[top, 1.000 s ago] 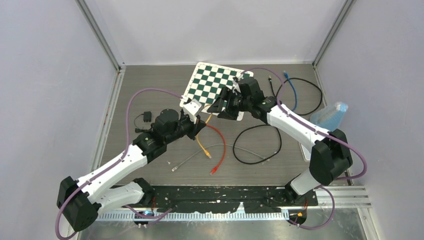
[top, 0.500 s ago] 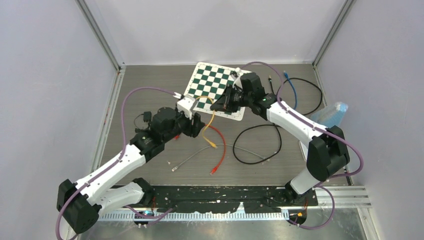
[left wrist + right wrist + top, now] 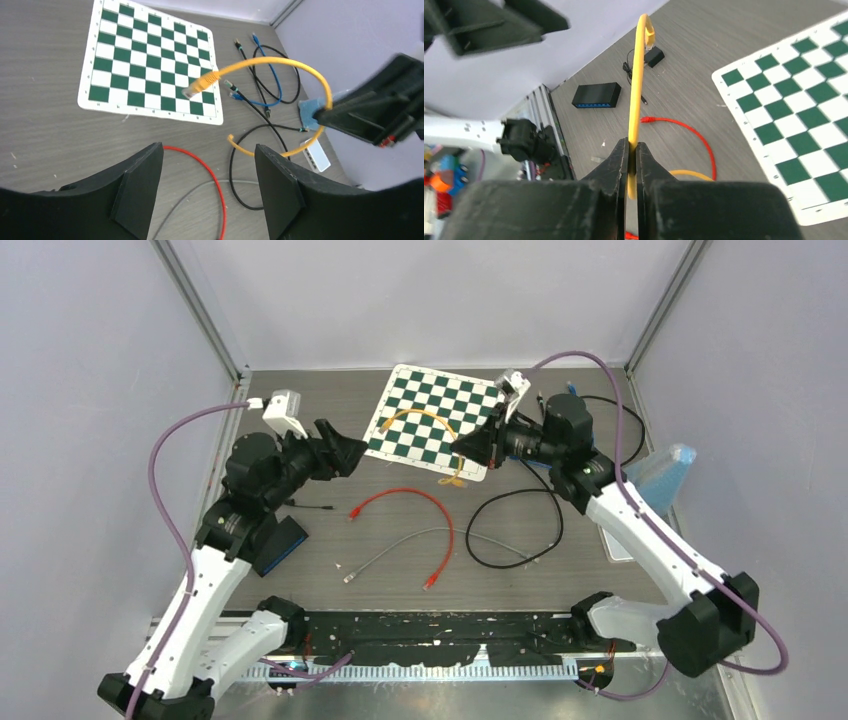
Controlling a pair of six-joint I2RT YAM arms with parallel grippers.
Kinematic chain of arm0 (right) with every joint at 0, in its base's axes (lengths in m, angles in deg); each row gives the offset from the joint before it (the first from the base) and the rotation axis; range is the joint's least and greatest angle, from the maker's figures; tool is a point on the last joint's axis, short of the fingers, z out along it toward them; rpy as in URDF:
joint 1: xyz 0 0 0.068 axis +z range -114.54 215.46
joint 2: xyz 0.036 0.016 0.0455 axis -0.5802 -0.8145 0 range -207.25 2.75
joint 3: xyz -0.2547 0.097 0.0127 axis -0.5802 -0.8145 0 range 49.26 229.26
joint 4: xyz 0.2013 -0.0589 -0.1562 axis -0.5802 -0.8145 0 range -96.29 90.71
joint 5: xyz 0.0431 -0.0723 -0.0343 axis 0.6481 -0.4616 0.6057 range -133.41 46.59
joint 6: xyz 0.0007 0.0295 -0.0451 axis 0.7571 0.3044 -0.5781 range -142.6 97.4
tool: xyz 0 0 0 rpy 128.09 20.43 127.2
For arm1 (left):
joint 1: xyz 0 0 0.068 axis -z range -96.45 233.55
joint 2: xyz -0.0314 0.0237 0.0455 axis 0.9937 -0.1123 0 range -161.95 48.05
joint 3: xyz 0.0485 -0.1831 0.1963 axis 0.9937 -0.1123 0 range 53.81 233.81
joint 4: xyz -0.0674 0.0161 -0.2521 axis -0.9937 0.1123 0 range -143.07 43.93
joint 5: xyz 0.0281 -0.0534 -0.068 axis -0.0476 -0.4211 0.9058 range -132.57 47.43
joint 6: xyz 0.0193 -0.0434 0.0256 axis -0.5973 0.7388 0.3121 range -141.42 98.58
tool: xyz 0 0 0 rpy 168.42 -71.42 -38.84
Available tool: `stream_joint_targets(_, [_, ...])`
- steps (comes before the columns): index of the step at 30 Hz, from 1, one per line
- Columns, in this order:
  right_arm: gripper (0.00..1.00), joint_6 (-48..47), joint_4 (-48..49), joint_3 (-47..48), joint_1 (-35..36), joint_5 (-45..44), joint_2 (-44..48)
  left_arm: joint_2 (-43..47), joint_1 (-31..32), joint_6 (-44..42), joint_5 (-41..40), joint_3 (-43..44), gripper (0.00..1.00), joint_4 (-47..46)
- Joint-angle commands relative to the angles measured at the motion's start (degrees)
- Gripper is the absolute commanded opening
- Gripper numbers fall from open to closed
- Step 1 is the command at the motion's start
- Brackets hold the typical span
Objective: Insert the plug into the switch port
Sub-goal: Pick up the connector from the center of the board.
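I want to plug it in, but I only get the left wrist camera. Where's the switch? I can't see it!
Observer: The right wrist view shows the black switch lying flat, left of the chessboard, nearer the arm bases.
Operator: Is the yellow cable squeezed properly?
Observer: Yes. The right gripper is shut on the yellow cable; its plug sticks up free.
Operator: Anything next to the switch?
Observer: A small black adapter with a thin cord lies close by.
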Motion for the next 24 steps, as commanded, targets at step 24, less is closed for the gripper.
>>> stream_joint_targets(24, [0.05, -58.3, 32.1, -27.0, 3.2, 5.2, 27.4, -0.2, -8.1, 47.0, 31.1, -15.8, 0.78, -39.7])
